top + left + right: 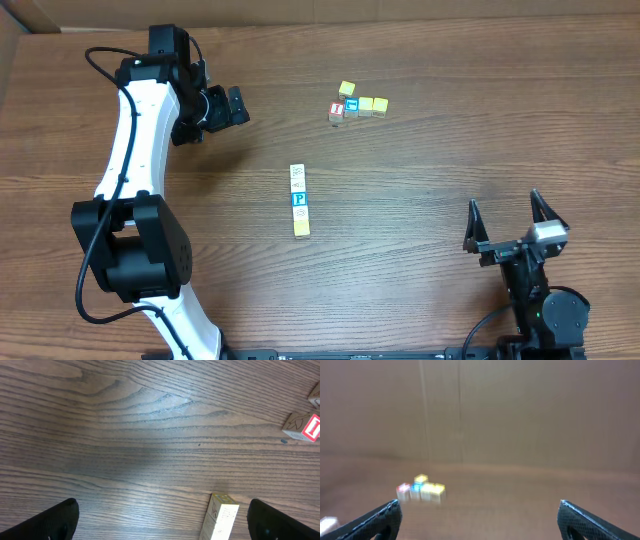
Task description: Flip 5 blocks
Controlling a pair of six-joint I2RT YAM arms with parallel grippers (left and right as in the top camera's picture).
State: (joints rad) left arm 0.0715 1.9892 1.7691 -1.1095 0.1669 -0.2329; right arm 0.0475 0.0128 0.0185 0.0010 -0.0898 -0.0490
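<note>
Toward the worktop's (440, 60) far-left corner the left gripper (226, 107) hangs above the wood, jaws wide, empty. Mid-worktop lie the blocks (299, 200) — 5 in 1 row, blue P third. Near the front-right corner sits the right gripper (503, 204) — jaws wide, holding nothing.

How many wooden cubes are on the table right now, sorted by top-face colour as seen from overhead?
Cream-white wooden cubes: 3
Yellow wooden cubes: 4
Blue-faced wooden cubes: 2
Red-faced wooden cube: 1
Total: 10
</note>
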